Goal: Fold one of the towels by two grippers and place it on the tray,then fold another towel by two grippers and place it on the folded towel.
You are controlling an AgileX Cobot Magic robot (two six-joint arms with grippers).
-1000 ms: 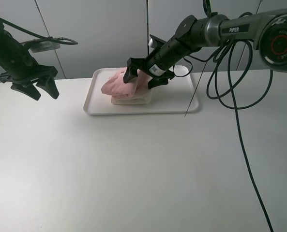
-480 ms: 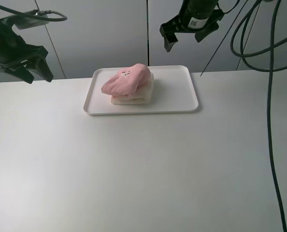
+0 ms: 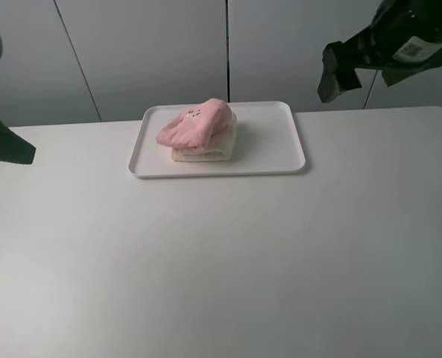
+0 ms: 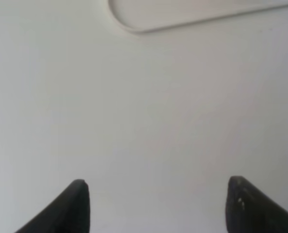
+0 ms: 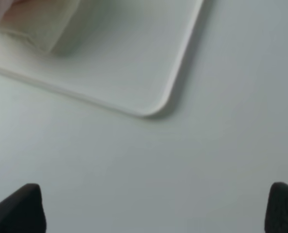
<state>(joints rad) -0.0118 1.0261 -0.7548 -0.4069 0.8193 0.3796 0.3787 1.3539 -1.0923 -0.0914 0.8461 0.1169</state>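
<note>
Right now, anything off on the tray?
Slightly. The pink towel sits on the cream towel as a lumpy, skewed bundle overhanging its left side, not a flat fold. Both lie inside the tray; nothing spilled.

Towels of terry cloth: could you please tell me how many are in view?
2. The pale pink terry towel lies on top of the folded cream terry towel, both stacked on the flat white plastic tray. Nothing suggests another towel hidden.
</note>
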